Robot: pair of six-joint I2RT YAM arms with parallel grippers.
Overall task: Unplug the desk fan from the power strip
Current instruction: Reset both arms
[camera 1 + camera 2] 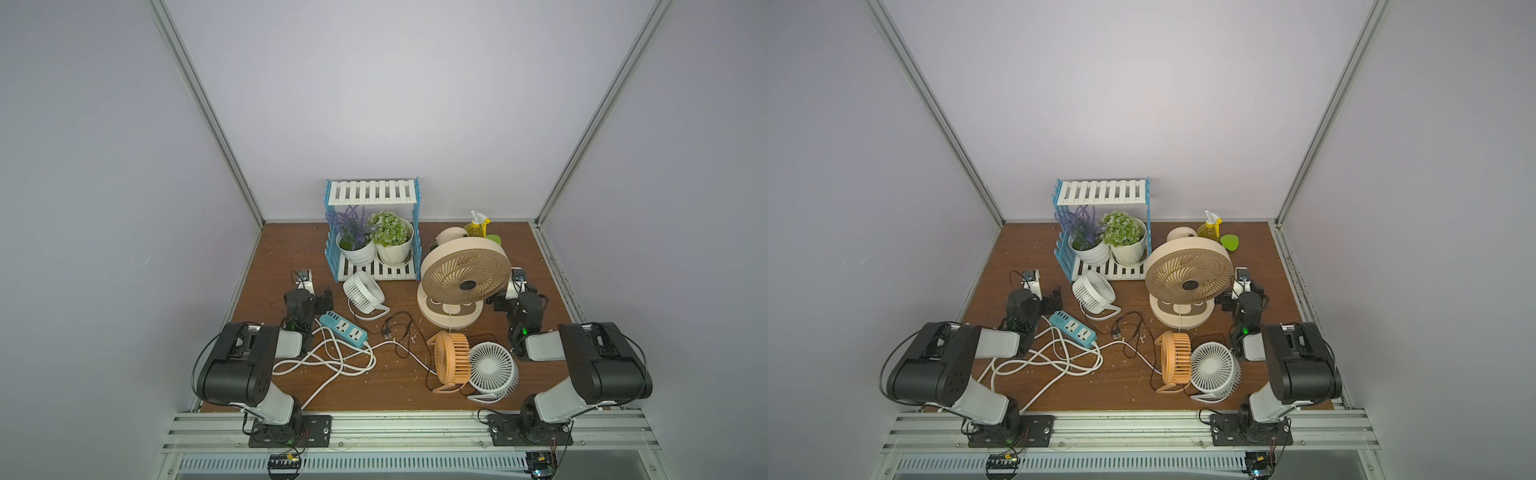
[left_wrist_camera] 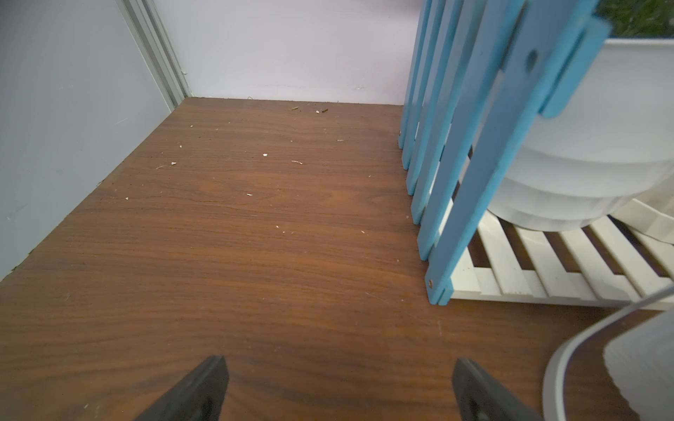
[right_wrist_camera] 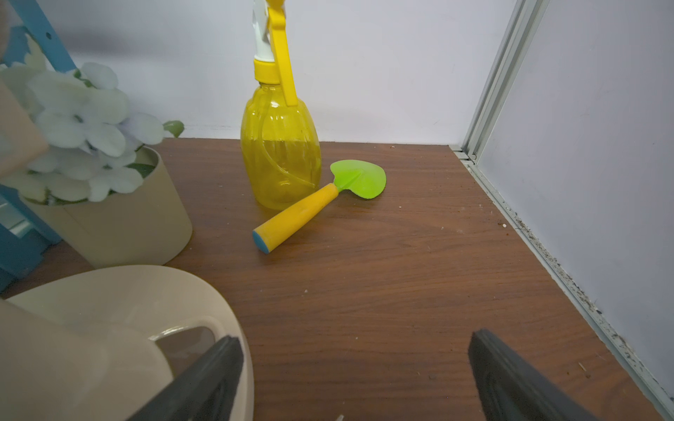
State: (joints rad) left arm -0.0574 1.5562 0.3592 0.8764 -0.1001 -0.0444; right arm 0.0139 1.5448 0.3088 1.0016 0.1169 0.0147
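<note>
In both top views the power strip (image 1: 343, 329) (image 1: 1074, 329) lies a little left of the table's middle, with its thick white cord (image 1: 332, 361) looped toward the front edge. The left gripper (image 1: 323, 300) hangs just beside the strip's far end, jaws apart and empty. The right gripper (image 1: 496, 302), equally wide and empty, sits near the right edge beside the base of the beige fan (image 1: 465, 276), which we take for the desk fan. A black plug (image 1: 386, 334) lies loose near the strip, and we cannot tell whether anything sits in the strip's ports. With thin cables from four fans crossing mid-table, our first worry is grabbing the wrong one. The strip is light and unheld, so a tug may drag it along instead of freeing a plug. In the left wrist view we see only bare table between the open fingers (image 2: 197, 390), with the blue rack (image 2: 474, 164) and a small white fan (image 2: 638, 382) close by. The strip is out of sight, so a blind reach could knock either one. In the right wrist view the fan's base nearly touches one finger, and a careless swing could tip the fan, or push it into the spray bottle (image 3: 281, 153) and trowel (image 3: 295, 215) by the back edge.
</note>
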